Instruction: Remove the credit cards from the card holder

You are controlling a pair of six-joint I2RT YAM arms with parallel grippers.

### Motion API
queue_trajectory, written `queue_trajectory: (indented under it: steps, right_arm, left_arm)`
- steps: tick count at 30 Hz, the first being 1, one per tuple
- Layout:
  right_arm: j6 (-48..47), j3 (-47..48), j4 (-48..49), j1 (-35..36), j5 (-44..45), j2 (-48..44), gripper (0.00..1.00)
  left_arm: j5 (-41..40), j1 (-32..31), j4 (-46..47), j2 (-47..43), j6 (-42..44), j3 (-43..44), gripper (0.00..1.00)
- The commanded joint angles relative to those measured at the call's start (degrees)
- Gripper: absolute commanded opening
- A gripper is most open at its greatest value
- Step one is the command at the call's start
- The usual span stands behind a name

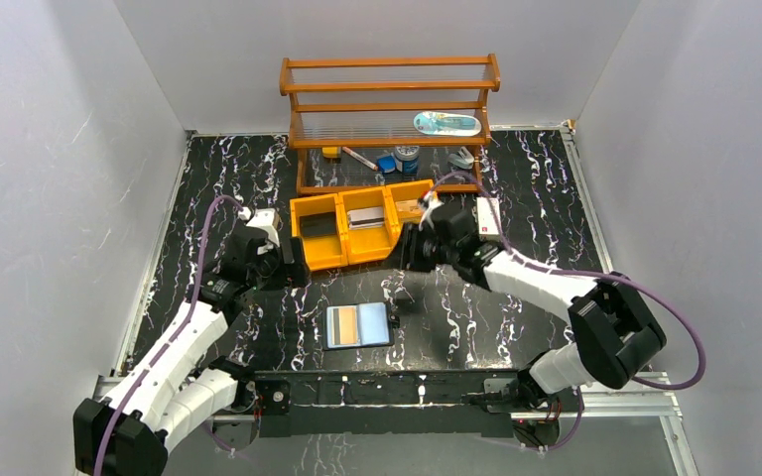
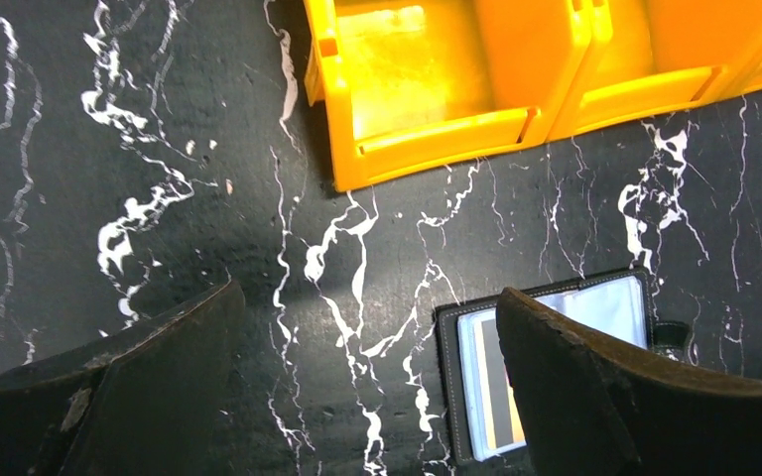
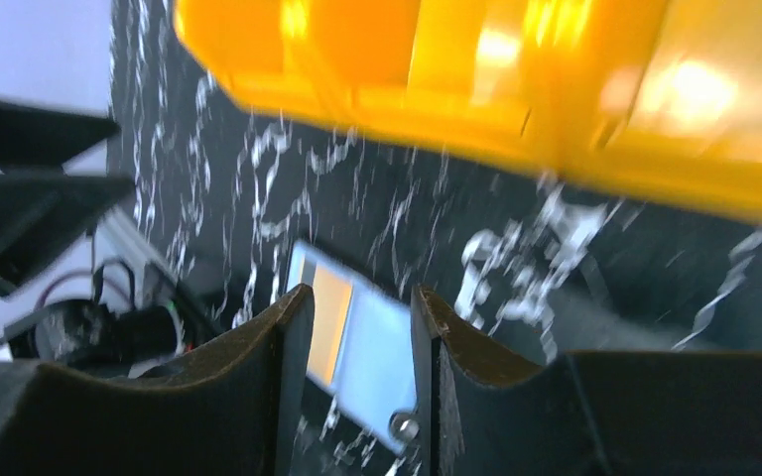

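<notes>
The black marbled table (image 1: 516, 297) fills the floor of the booth, with a wooden shelf (image 1: 387, 89) of odds and ends at the back. In front of the shelf sits a yellow tray (image 1: 347, 260) with three compartments, which I take to be where the cards are meant to go. Something pale lies in its middle compartment, but I can't tell what it is.

Both arms reach in toward the tray's near edge, one from each side.

The holder (image 1: 358, 325) is nearer the arm bases, between the arms and apart from the tray. It lies flat and open with its pale inside up, probably so the slots can be reached from above. A tan card (image 1: 343, 325) shows in its left panel. I can't tell whether the right panel holds one.

The left claw (image 2: 367, 297) is spread as wide as it goes and has hold of nothing. It hangs over bare table by the tray's near-left corner. The right claw (image 3: 362, 297) is about half open and also empty, with the holder showing through the gap. That narrower gap would suit a thin card edge.
</notes>
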Motion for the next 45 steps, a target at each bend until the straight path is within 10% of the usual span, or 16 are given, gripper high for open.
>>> queue_trajectory:
  steps: [1,8,24,45]
  right_arm:
    - [14.06,-4.1,8.54,8.04,-1.21,-1.05,0.5]
    - [16.77,-3.19,-1.02,14.55,9.52,-0.43,0.5]
    - [26.51,-6.15,12.7,17.28,-2.98,9.87,0.39]
    - [24.57,-0.59,7.6,18.79,-5.78,16.79,0.34]
  left_arm:
    - [4.1,0.19,-1.93,1.07,-3.45,1.04,0.98]
    - [13.51,0.25,-1.54,2.31,-11.5,-0.27,0.92]
    - [31.75,0.25,1.01,10.52,-15.75,-3.75,0.52]
    - [36.38,-0.56,5.21,18.31,-16.85,-6.61,0.42]
